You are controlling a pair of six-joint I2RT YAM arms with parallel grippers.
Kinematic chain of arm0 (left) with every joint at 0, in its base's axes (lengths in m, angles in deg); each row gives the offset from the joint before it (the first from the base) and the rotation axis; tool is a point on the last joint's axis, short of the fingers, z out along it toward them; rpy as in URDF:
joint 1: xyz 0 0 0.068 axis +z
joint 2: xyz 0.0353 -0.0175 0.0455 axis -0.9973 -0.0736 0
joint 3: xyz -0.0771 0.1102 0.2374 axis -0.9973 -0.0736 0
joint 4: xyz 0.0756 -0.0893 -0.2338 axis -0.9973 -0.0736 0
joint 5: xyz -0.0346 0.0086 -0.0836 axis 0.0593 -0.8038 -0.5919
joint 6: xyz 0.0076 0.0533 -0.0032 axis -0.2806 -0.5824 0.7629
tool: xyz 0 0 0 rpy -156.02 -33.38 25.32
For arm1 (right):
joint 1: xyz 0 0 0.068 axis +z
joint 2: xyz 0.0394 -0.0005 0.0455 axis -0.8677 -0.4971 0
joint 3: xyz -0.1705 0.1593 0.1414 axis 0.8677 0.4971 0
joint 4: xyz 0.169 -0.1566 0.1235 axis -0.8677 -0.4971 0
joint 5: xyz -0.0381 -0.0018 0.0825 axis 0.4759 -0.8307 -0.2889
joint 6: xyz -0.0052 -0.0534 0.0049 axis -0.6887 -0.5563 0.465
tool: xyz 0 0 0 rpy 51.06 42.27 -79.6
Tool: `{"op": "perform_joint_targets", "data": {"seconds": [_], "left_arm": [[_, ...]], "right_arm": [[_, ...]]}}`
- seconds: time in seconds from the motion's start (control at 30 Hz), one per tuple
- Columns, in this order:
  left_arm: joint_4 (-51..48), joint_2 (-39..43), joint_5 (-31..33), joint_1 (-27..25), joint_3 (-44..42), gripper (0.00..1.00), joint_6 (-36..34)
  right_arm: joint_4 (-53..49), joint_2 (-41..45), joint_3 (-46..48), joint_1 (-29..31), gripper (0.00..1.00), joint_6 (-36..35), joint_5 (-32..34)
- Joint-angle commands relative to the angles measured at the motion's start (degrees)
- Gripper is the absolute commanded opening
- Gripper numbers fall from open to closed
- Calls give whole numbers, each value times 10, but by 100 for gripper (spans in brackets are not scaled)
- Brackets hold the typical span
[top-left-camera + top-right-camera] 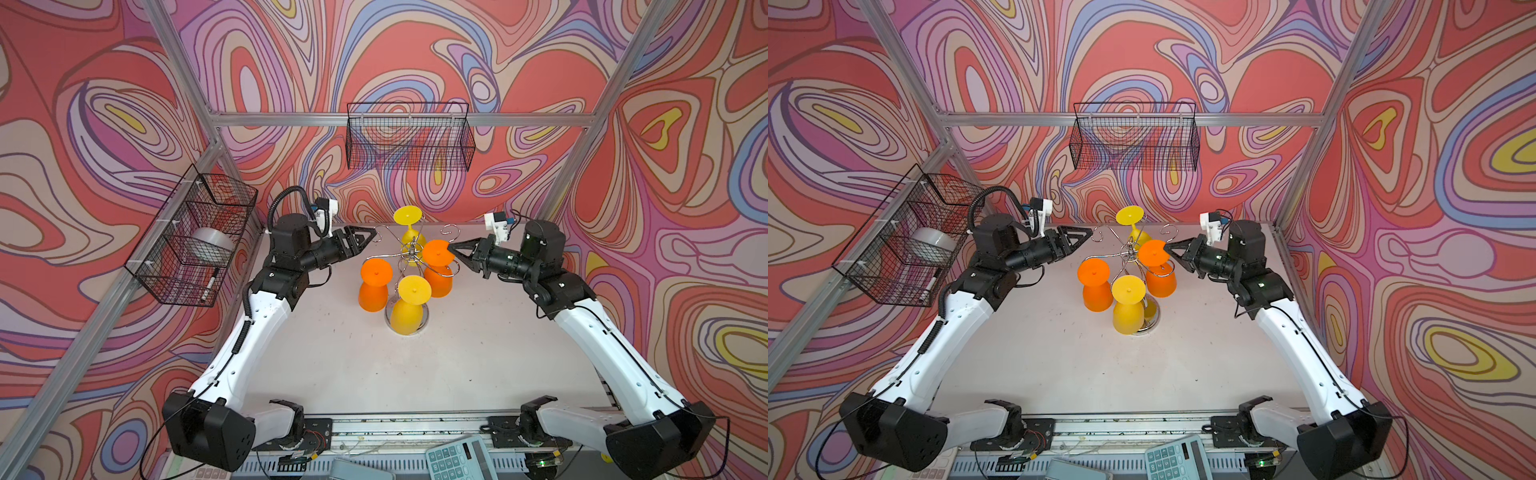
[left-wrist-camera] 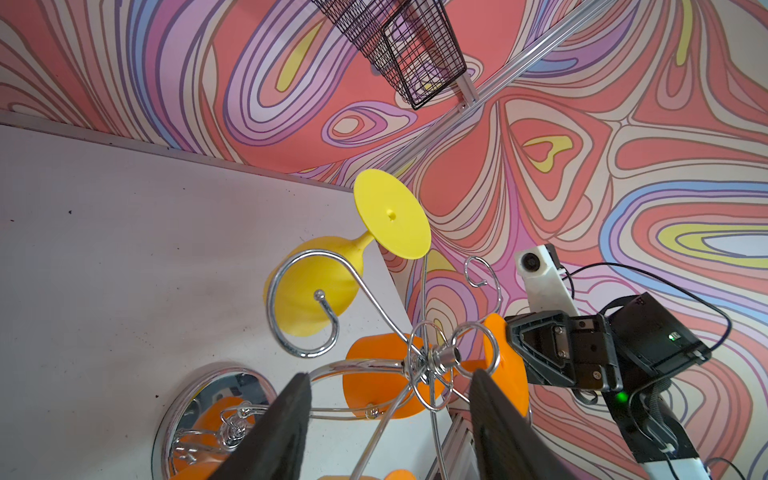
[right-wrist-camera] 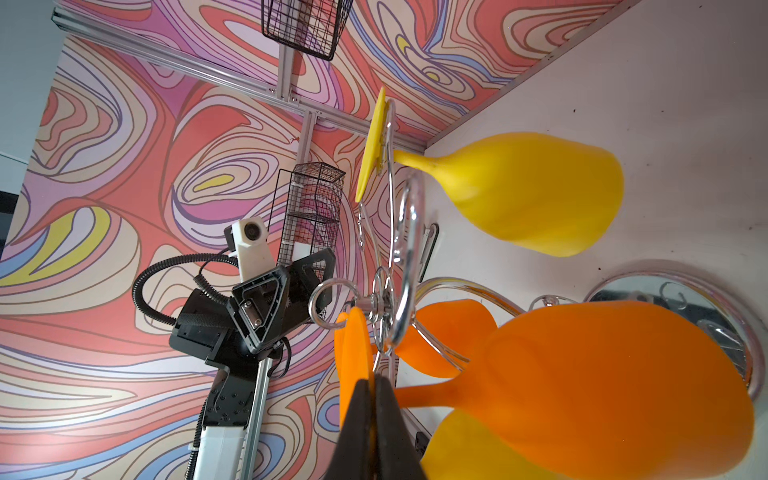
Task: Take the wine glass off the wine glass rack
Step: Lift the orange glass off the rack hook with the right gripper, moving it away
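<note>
Orange wine glass (image 1: 435, 254) hangs upside down on the chrome rack (image 1: 410, 250), its foot pinched in the right gripper (image 1: 452, 249). The left gripper (image 1: 373, 234) has its jaws apart, with the rack top just in front.

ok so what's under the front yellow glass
The round mirror base of the wine glass rack. Only the base's edge shows in both top views; the front yellow glass, hanging bowl down, covers the rest there.
</note>
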Motion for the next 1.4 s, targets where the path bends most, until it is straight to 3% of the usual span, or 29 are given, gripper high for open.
{"op": "perform_joint_targets", "data": {"seconds": [0.0, 0.4, 0.87, 1.37], "left_arm": [[-8, 13, 4, -5, 2, 61, -11], [-40, 21, 18, -5, 18, 61, -32], [-101, 21, 54, -5, 67, 63, -58], [-141, -2, 24, -5, 145, 64, -70]], "right_arm": [[24, 2, -6, 3, 0, -9, 20], [-24, 7, -38, -2, 0, -47, 56], [-141, 40, -92, -74, 0, -114, 61], [-330, 11, -228, -77, 0, -335, 242]]}}
